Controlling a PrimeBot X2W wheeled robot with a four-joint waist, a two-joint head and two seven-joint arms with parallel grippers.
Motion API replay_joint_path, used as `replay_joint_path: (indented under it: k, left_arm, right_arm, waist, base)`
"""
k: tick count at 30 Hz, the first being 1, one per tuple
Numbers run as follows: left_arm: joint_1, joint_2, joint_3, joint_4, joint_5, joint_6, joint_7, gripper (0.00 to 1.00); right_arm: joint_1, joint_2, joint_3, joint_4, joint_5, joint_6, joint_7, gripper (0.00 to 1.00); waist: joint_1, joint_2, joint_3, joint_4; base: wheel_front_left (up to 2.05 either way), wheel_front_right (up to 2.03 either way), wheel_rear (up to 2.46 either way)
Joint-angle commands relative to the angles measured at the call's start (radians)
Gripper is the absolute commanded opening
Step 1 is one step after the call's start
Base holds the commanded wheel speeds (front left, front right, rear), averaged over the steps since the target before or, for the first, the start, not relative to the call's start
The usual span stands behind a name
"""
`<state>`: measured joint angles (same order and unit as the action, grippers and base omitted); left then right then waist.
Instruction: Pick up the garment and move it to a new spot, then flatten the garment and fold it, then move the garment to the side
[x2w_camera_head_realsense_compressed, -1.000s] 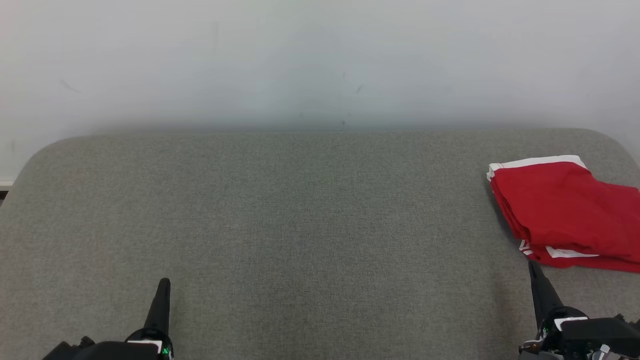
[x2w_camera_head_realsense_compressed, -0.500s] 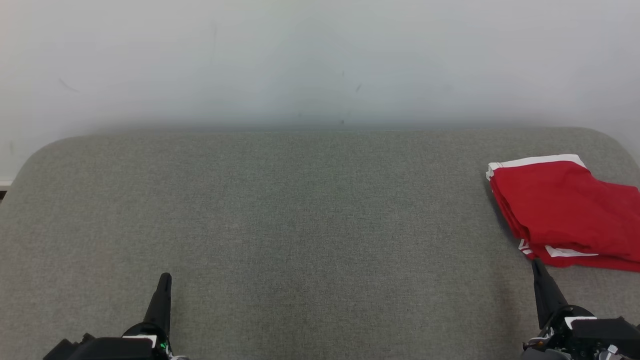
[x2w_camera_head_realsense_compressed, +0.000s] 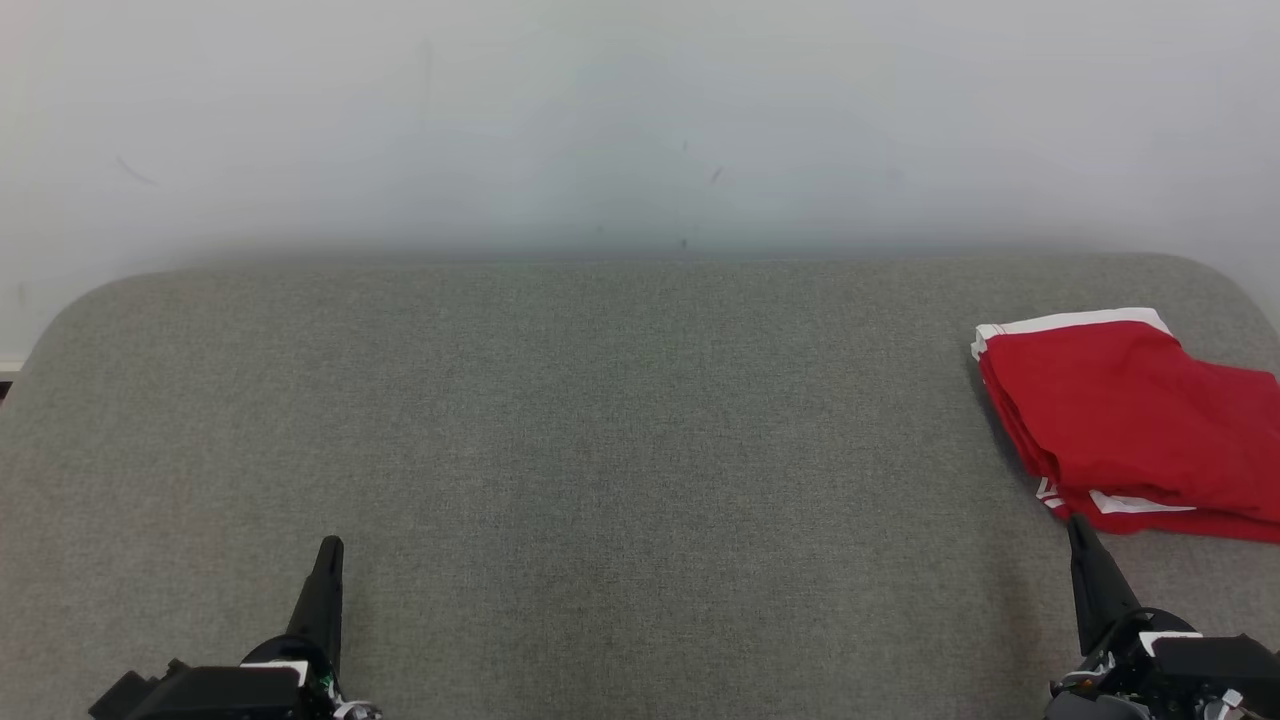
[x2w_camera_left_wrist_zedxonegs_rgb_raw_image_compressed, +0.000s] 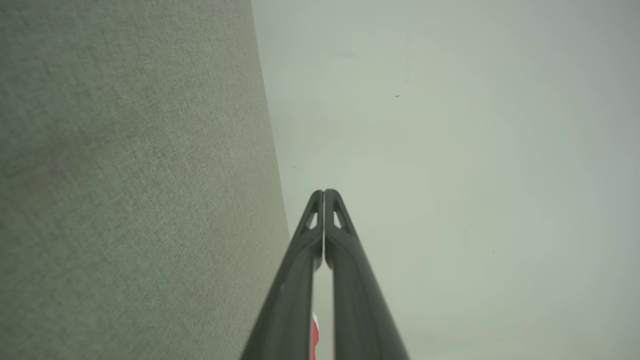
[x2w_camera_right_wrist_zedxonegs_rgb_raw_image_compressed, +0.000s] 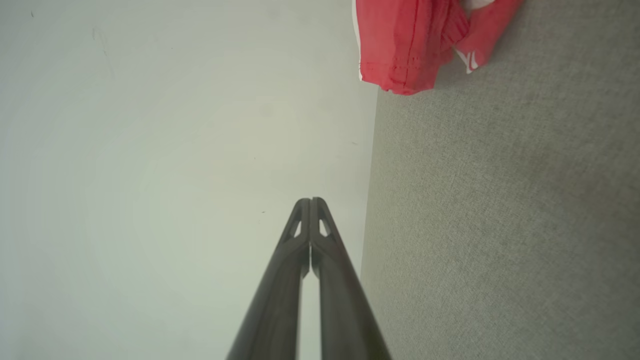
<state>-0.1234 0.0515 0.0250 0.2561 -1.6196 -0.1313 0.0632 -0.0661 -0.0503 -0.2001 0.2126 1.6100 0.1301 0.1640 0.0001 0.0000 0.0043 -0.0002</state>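
A folded red garment with white trim (x2w_camera_head_realsense_compressed: 1130, 420) lies at the right edge of the grey padded table (x2w_camera_head_realsense_compressed: 620, 420); the right wrist view has it at the top (x2w_camera_right_wrist_zedxonegs_rgb_raw_image_compressed: 410, 45). My right gripper (x2w_camera_head_realsense_compressed: 1078, 528) sits at the lower right, its tip just short of the garment's near corner, shut with nothing in it (x2w_camera_right_wrist_zedxonegs_rgb_raw_image_compressed: 310, 201). My left gripper (x2w_camera_head_realsense_compressed: 330, 548) rests at the lower left, far from the garment, also shut and empty (x2w_camera_left_wrist_zedxonegs_rgb_raw_image_compressed: 324, 192). A sliver of red garment (x2w_camera_left_wrist_zedxonegs_rgb_raw_image_compressed: 315, 335) peeks between the left fingers.
A pale wall (x2w_camera_head_realsense_compressed: 640, 120) rises behind the table's far edge. The table's corners are rounded, and its grey surface stretches wide between the two grippers.
Both grippers have moved slightly away from the bottom edge; the right one's tip slid a little rightward. The garment has stayed where it lies.
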Motion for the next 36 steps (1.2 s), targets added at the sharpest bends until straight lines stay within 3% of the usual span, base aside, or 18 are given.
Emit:
replay_joint_path:
  k: [1,36]
  left_arm:
    - [-0.002,-0.001,0.001,0.003,-0.004,0.001,0.003,0.00]
    - [-0.002,-0.002,0.001,0.003,-0.003,0.001,0.004,0.00]
  right_arm:
    - [-0.011,0.000,-0.001,-0.001,0.001,0.001,0.002,0.00]
    - [-0.011,0.000,-0.001,-0.001,0.002,0.001,0.002,0.00]
  waist:
    - [-0.0001,0.0000,0.000,0.000]
    - [-0.0001,0.0000,0.000,0.000]
  base:
    - [0.00,0.00,0.00]
    - [0.00,0.00,0.00]
